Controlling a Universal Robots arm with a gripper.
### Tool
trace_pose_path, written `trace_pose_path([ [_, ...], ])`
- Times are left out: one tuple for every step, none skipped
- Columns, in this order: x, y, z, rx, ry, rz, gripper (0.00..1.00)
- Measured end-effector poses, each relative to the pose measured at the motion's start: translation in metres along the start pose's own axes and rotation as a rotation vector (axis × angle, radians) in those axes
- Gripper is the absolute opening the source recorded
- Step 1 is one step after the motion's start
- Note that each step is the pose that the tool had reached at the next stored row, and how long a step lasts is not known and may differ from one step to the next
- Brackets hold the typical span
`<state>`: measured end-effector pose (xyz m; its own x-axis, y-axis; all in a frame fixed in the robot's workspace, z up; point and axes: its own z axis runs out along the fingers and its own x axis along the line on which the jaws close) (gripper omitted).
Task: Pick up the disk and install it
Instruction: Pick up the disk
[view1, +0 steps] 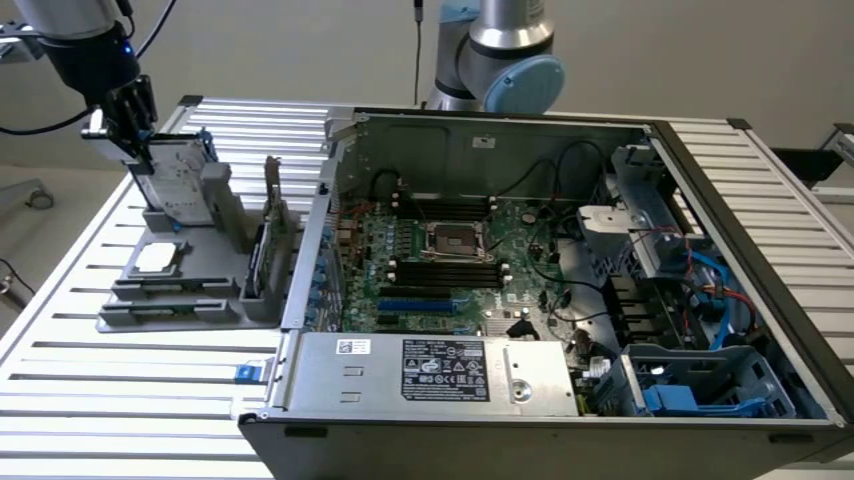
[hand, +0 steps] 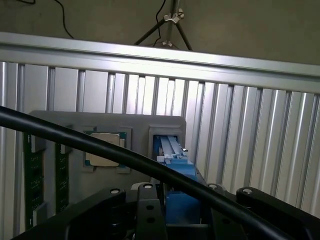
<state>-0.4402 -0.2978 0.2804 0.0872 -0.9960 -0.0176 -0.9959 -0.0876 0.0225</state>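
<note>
The gripper (view1: 131, 140) hangs over the flat silver-grey metal disk with blue plastic rails (view1: 183, 178), standing on edge, long axis vertical; clamped in the jaws.

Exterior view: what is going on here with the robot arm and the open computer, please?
A robot arm has its end effector at the top edge of the disk. The disk stands upright in a grey holder on the slatted table, at the exterior view's left. The disk is already gripped. The computer case lies open beside the holder, and the disk is not yet installed in it.
</note>
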Motion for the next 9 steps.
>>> trace_pose_path([
  [0.0002, -0.0001, 0.0, -0.0023, -0.0002, 0.0, 0.33],
  [0.0006, -0.0002, -0.0001, -0.0046, -0.0004, 0.0, 0.33],
  [0.0012, -0.0002, -0.0001, -0.0068, -0.0005, 0.0, 0.33],
  [0.002, -0.0004, -0.0001, -0.0084, -0.0007, 0.0, 0.33],
  [0.003, -0.0004, -0.0001, -0.01, -0.0008, 0.0, 0.33],
  [0.004, -0.0005, -0.0002, -0.0112, -0.0009, 0.0, 0.33],
  [0.0048, -0.0006, -0.0001, -0.012, -0.001, 0.0, 0.33],
  [0.0056, -0.0006, -0.0002, -0.0124, -0.001, 0.0, 0.33],
  [0.0062, -0.0006, -0.0002, -0.0128, -0.0011, 0.0, 0.33],
])
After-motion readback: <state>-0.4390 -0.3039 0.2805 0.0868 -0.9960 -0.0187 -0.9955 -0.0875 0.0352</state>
